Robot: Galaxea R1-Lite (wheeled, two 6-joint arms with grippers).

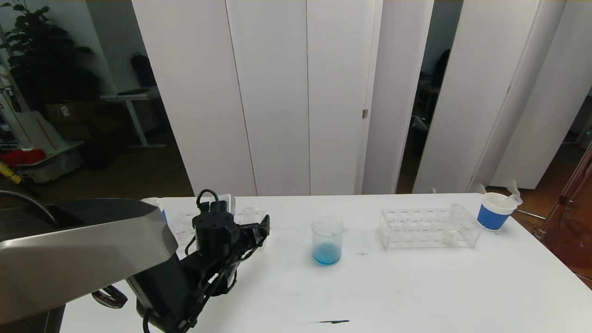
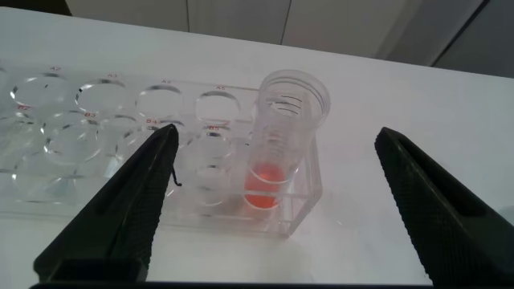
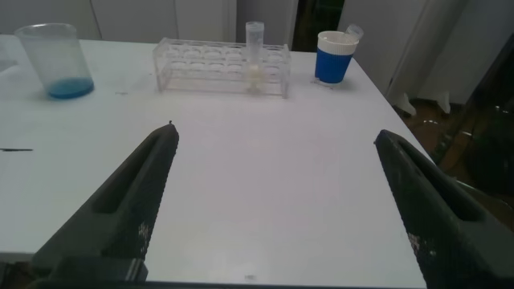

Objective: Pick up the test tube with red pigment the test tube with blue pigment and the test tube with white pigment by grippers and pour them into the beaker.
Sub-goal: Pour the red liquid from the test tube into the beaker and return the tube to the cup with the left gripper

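The white table (image 1: 416, 286) carries everything. The left arm (image 1: 92, 249) reaches over its left side, and the left gripper (image 2: 273, 201) hangs with its fingers (image 2: 120, 217) spread wide, holding nothing. In the left wrist view it faces the end of a clear left rack (image 2: 120, 152), where the red tube (image 2: 283, 152) stands upright in an end hole, between the two fingers' line of sight but untouched by either. Red-orange liquid sits at its bottom.

The right gripper (image 3: 273, 209) does not show in the head view; its own wrist view has it low over the bare right part of the table, fingers (image 3: 128, 217) spread wide and empty, well apart from the glassware.

A second clear right rack (image 1: 428, 229) lies right of centre. The white tube (image 1: 452, 226) stands upright in it toward its right end, pale liquid at the bottom. Just beyond the rack's right end stands a blue cup (image 1: 494, 212) with a white rim.

The beaker (image 1: 327, 241) stands upright near the table's middle, between the two racks and apart from both. Blue liquid covers its bottom. No tube with blue liquid can be made out.

A small dark mark (image 1: 332, 321) lies on the table near its front edge.
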